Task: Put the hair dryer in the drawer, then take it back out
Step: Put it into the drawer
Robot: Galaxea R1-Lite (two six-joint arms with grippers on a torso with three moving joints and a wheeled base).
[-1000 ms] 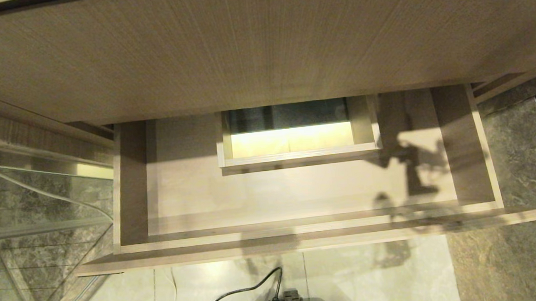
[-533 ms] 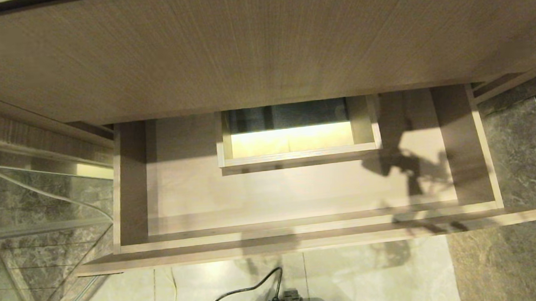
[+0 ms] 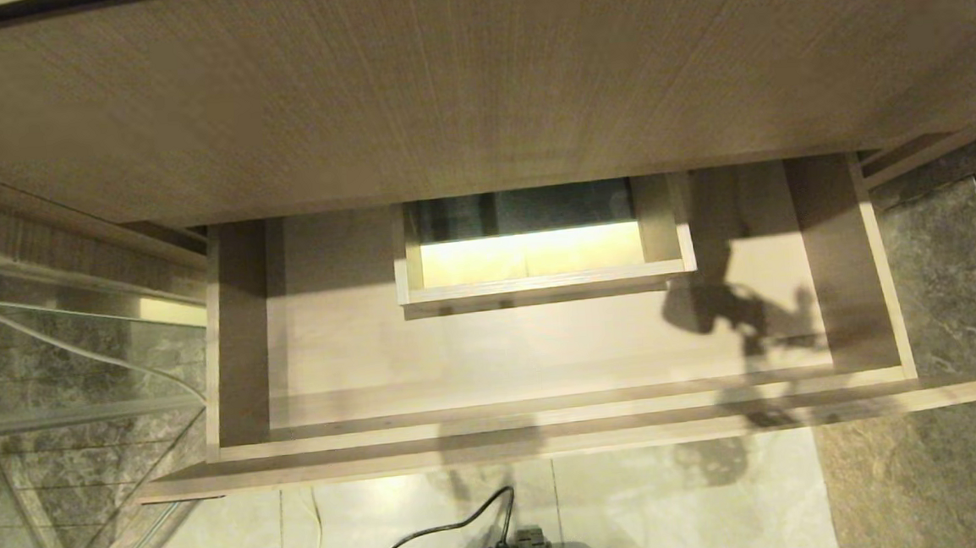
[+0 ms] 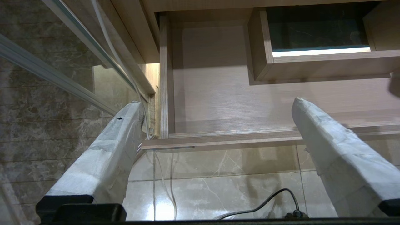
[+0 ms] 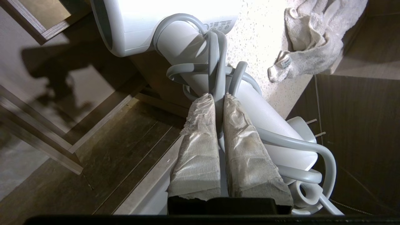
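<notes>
The drawer (image 3: 543,347) stands pulled out below the taller wood-grain panel, its floor bare apart from a shadow at the right, with the boxed cut-out (image 3: 537,245) mid-back. Neither gripper shows in the head view. In the right wrist view, my right gripper (image 5: 218,97) is shut on the grey cord wound round the white hair dryer (image 5: 162,25), held in the air beside the drawer (image 5: 90,87). My left gripper (image 4: 215,101) is open and holds nothing, over the pale floor before the drawer's left front corner (image 4: 162,140).
A crumpled towel (image 5: 309,34) lies on a speckled counter (image 5: 259,40) beyond the dryer. The dryer's plug (image 5: 301,125) hangs by its handle. A glass panel (image 3: 54,377) stands left of the drawer. A black cable (image 3: 445,535) lies on the floor.
The dryer's shadow on the drawer's right side has shifted a little left and grown more compact. The drawer has not moved.
</notes>
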